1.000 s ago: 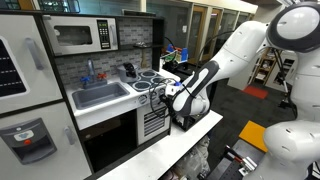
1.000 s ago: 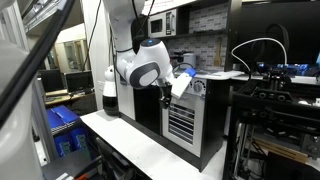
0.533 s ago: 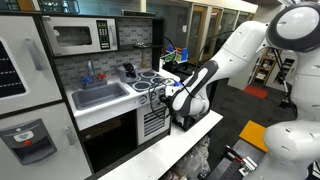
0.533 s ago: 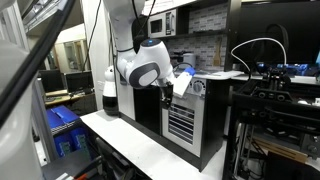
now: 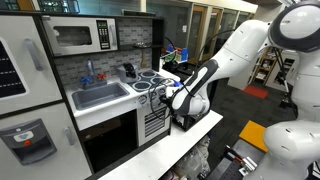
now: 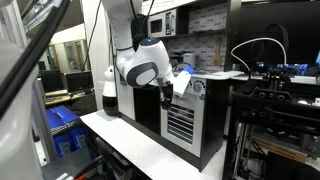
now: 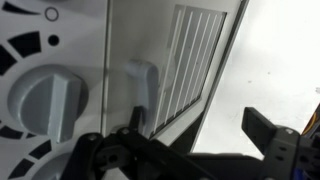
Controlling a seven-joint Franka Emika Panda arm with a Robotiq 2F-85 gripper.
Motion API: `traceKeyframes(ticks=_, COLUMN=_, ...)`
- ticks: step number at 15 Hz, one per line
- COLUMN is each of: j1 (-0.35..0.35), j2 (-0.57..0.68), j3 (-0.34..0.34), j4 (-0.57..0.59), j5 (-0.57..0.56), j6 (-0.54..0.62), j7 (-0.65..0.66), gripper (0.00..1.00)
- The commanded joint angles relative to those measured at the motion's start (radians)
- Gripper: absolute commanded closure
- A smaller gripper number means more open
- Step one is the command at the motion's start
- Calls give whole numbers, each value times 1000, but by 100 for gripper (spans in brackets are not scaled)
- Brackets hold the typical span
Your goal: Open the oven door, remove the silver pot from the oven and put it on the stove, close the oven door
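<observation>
Nothing had moved: the pincer (image 7: 190, 148) hung, jaws apart, by the handle (image 7: 142, 85) of the shut oven door (image 7: 195, 65), opening not begun.

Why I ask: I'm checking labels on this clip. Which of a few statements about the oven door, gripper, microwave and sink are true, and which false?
1. The oven door is shut. True.
2. The gripper is clamped on the door handle. False: its jaws stand open just in front of the handle and hold nothing.
3. The microwave sits above the sink. True.
4. The gripper reaches into the sink. False: it is at the oven front, below the stove.
</observation>
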State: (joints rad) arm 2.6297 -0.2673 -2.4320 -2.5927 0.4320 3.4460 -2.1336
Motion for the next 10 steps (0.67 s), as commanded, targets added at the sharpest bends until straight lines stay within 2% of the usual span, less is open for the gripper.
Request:
traceKeyframes(ticks=1, j1=-1, j2=68, j3=23, j4=-65, j5=53, j6=-81, j7=-57, gripper=0)
traceKeyframes(ticks=10, j1=-2, j2=187, j3=46, j4=-149, j5=31, j6=-191, j7=-38, gripper=0)
